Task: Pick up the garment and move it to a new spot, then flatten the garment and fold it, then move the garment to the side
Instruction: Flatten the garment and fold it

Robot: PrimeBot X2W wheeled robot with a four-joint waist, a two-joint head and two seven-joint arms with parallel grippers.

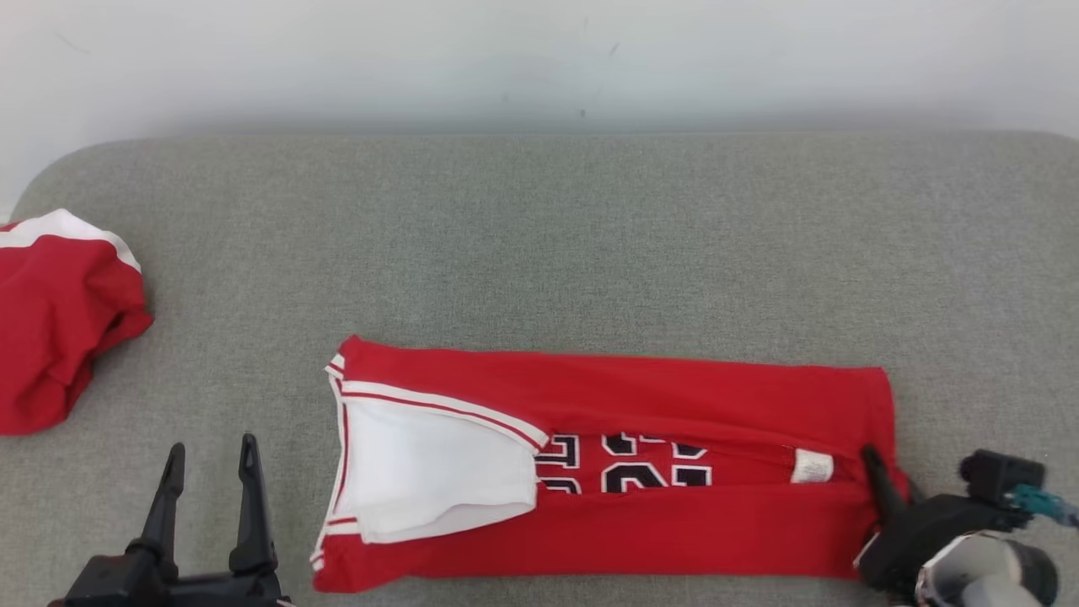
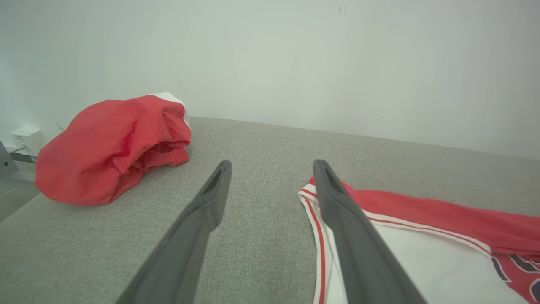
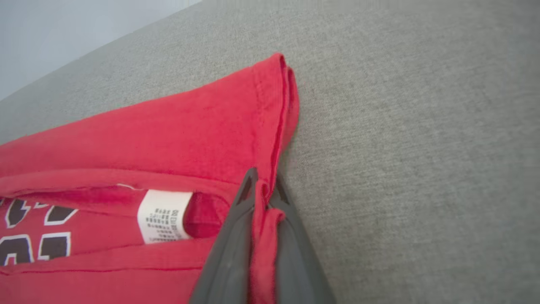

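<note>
The garment (image 1: pixel 641 396) is a red jersey with white trim and dark numbers, lying flat as a long folded strip across the grey surface (image 1: pixel 539 253). Its white-trimmed end (image 2: pixel 422 249) is at the left, its hem (image 3: pixel 270 126) at the right. My right gripper (image 1: pixel 877 485) is at that right hem, shut on the hem's edge; in the right wrist view red cloth is pinched between the two fingers (image 3: pixel 236 236). My left gripper (image 1: pixel 211 455) stands open just left of the garment's white end, holding nothing. In the left wrist view its right finger (image 2: pixel 350 228) overlaps the trim.
A second red and white garment (image 1: pixel 59 320) lies bunched at the far left edge of the surface, also seen in the left wrist view (image 2: pixel 114 147). A pale wall (image 1: pixel 539 59) runs behind. A white care label (image 3: pixel 164 215) shows near the right hem.
</note>
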